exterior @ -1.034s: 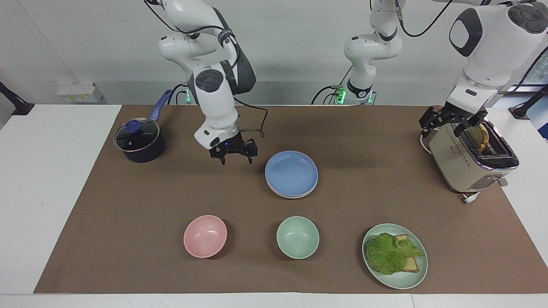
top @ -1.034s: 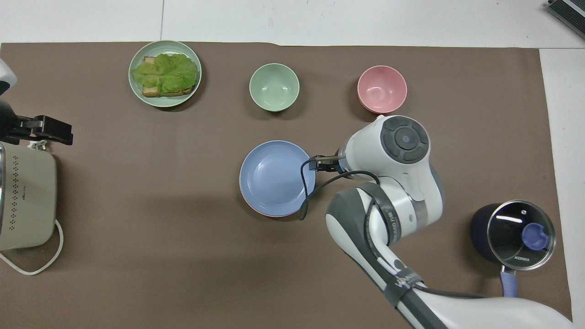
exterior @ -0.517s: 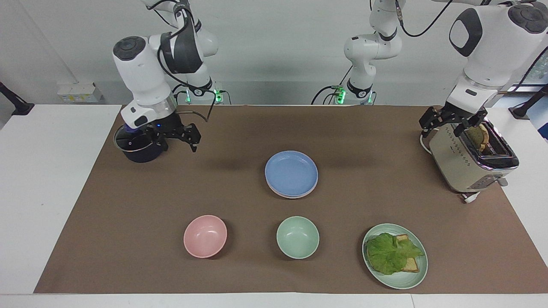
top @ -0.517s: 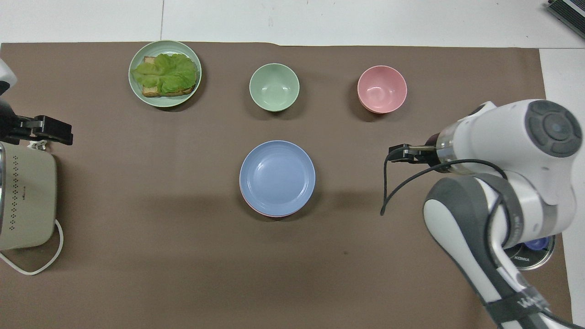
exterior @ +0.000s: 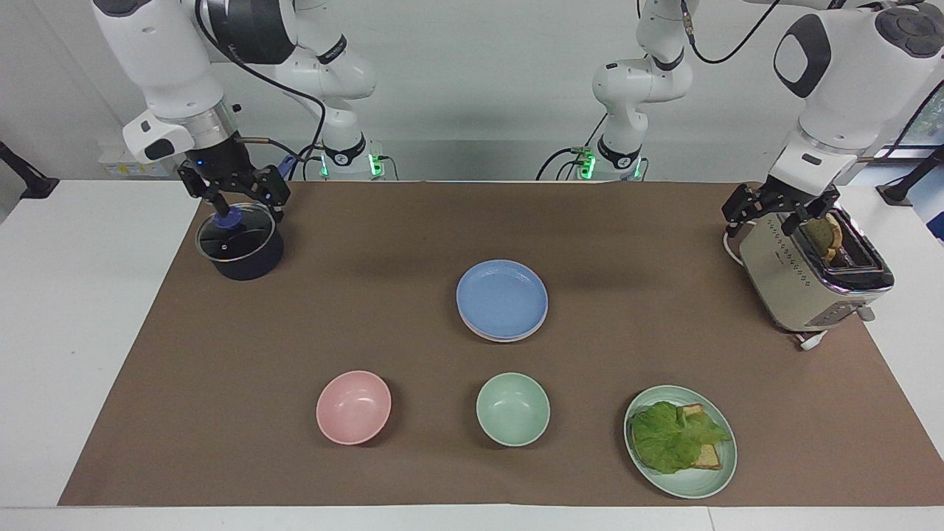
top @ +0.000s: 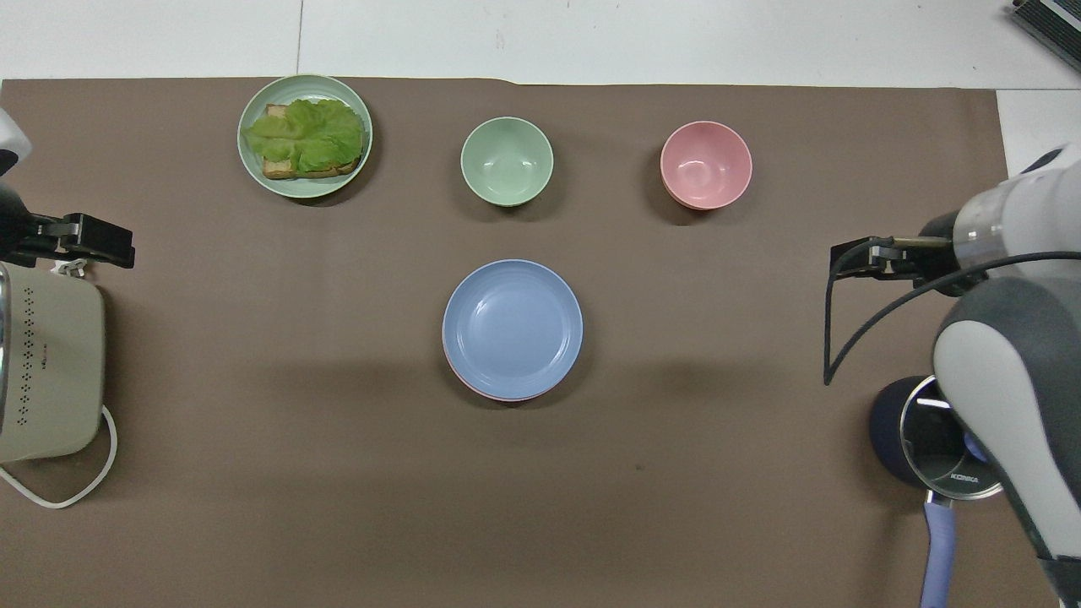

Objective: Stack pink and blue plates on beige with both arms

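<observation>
The blue plate [exterior: 501, 296] [top: 513, 325] lies on top of a stack in the middle of the brown mat. A thin rim of the pink plate [top: 494, 394] peeks out under its edge nearer to the robots. The beige plate is hidden beneath them. My right gripper [exterior: 237, 198] [top: 870, 257] hangs open and empty high up, off to the side of the lidded pot [exterior: 239, 242] at the right arm's end. My left gripper [exterior: 778, 210] [top: 84, 241] hangs open and empty over the toaster [exterior: 811, 276] at the left arm's end. Neither gripper touches the plates.
Farther from the robots than the stack stand a pink bowl [exterior: 353, 406], a green bowl [exterior: 512, 408] and a green plate [exterior: 693, 483] with toast and lettuce. Toast sits in the toaster's slot. The toaster's white cord [top: 59, 498] loops on the mat.
My right arm has swung from beside the plate stack toward its own end of the table and risen; its gripper now hangs high up, off to the side of the pot. The left arm and the plates have not moved.
</observation>
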You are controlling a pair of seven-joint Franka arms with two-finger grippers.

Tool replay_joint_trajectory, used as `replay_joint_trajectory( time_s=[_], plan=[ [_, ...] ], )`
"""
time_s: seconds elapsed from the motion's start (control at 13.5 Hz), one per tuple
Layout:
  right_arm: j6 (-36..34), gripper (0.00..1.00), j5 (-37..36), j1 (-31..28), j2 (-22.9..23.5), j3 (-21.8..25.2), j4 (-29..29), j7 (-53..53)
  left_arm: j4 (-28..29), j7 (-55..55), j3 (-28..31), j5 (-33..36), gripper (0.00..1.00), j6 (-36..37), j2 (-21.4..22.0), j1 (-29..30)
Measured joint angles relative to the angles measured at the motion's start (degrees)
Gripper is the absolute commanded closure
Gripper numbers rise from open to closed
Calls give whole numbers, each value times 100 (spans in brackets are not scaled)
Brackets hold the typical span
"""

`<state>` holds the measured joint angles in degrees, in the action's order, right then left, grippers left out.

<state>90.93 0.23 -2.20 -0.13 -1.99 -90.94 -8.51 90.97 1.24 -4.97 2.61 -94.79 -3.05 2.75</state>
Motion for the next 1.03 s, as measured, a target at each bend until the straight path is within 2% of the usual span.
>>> replay_joint_trajectory(
  time_s=[0.37, 1.03],
  plan=[
    [-488, 0, -93, 3, 120, -6, 508, 0, 0, 0, 0, 0, 0, 0, 0, 0],
    [-522, 0, -93, 38, 160, -64, 530, 0, 0, 0, 0, 0, 0, 0, 0, 0]
  ],
)
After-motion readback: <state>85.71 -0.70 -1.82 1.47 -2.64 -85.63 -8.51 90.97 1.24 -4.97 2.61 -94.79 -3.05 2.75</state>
